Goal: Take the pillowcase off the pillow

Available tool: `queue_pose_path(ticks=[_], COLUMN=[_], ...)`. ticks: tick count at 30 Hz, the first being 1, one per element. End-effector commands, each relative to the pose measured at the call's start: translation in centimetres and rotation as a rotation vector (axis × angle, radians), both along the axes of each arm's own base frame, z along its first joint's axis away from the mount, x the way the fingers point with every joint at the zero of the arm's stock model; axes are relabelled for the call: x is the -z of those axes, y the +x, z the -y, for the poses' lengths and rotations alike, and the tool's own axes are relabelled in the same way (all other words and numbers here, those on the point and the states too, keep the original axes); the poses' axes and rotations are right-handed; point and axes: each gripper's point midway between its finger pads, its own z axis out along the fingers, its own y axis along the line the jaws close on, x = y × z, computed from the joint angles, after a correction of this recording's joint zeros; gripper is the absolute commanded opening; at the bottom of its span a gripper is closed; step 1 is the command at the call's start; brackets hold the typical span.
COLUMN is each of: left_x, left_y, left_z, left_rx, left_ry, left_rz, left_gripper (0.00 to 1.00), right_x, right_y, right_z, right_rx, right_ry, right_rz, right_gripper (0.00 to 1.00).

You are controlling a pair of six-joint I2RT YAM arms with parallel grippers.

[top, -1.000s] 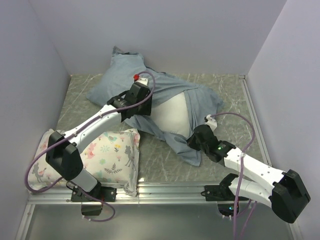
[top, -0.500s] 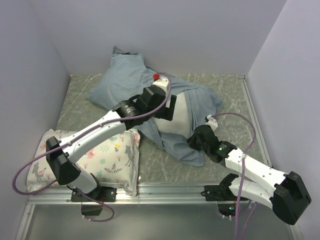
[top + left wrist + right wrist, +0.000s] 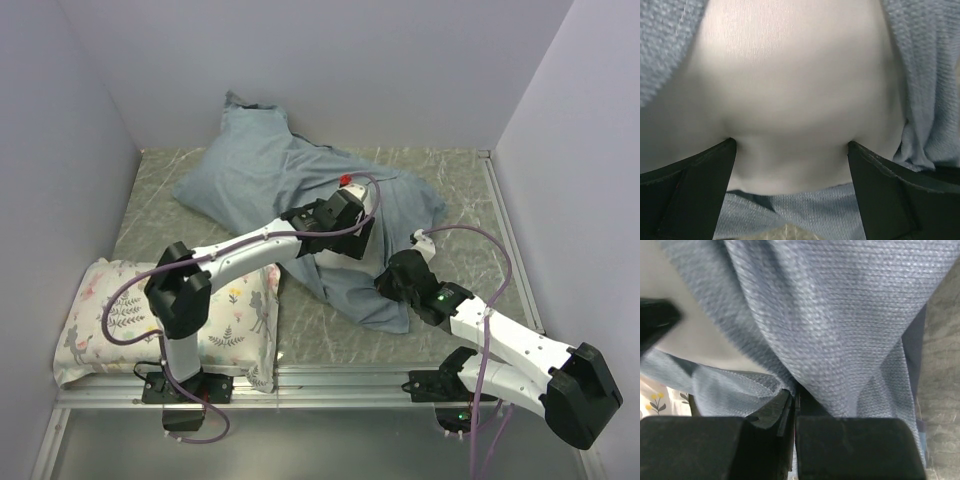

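From above, the pillowcase (image 3: 262,178) lies rumpled across the middle of the worktop (image 3: 150,205), slate side showing. The left end effector (image 3: 340,228) covers its opening, and the right end effector (image 3: 398,280) sits at the near hem. A floral pillow (image 3: 228,305) lies apart by the left base. At the left wrist, the jaws stand spread with nothing gripped, pressed into the pillow (image 3: 795,85) – smooth, white, plump and yielding. They could close on too shallow a bulge and slide off, or catch the cloth just below so that cover and filling drag together. At the right wrist, the jaws are clamped on a thin fold of coarse woven pillowcase – a hard pull could work it free.
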Motion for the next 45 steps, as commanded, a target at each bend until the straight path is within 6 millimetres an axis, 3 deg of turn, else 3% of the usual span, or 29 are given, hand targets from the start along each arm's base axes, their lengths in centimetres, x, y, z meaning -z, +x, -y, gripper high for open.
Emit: queue_pose_path(ticks=[1,2,5,8,9,10,15,20,27,30,38,45], left_x=[-0.3,1.5,3.2,3.1,2.9,2.1,-0.3,-3.8,-8.8,-10.2,-15.4,-18.1], left_y=[0.5,0.8,1.6,2.5,2.8,3.6,6.4,9.2,13.2,14.3,13.7,12.1], left_z=[2.1,2.1,2.2,2.9,3.1,3.2,2.8,1.0,-3.9,-5.1,-5.5,-4.6], left_rx=[0.017,0.004,-0.011,-0.005,0.004,-0.002,-0.034,-0.073,-0.152,-0.164,-0.135,-0.077], left_ry=[-0.06,-0.02,0.042,0.03,0.017,0.0,-0.093,-0.197,-0.316,-0.359,-0.447,-0.53], left_rz=[-0.005,-0.024,-0.048,-0.057,-0.062,-0.053,-0.044,-0.032,0.013,0.011,0.056,0.046], left_gripper=[0.99,0.99,0.88,0.35,0.09,0.0,0.0,0.0,0.0,0.0,0.0,0.0], right_x=[0.1,0.0,0.0,0.0,0.1,0.1,0.5,1.3,1.8,1.9,2.8,2.8], right_y=[0.2,0.2,0.3,0.3,0.3,0.2,-0.1,-0.7,-1.0,-1.0,0.1,1.1], right_z=[0.6,0.5,0.5,0.4,0.4,0.4,0.7,1.4,1.8,2.1,1.8,0.6], right_rx=[0.027,0.025,0.029,0.03,0.03,0.029,0.033,0.056,0.08,0.092,0.092,0.069], right_ry=[-0.005,-0.003,-0.002,0.007,0.007,0.007,-0.011,-0.023,-0.019,-0.031,-0.051,-0.053], right_rz=[0.011,0.014,0.014,0.011,0.009,0.008,-0.011,-0.031,-0.045,-0.051,-0.08,-0.081], right_gripper=[0.01,0.01,0.01,0.01,0.01,0.02,0.03,0.04,0.05,0.05,0.04,0.06])
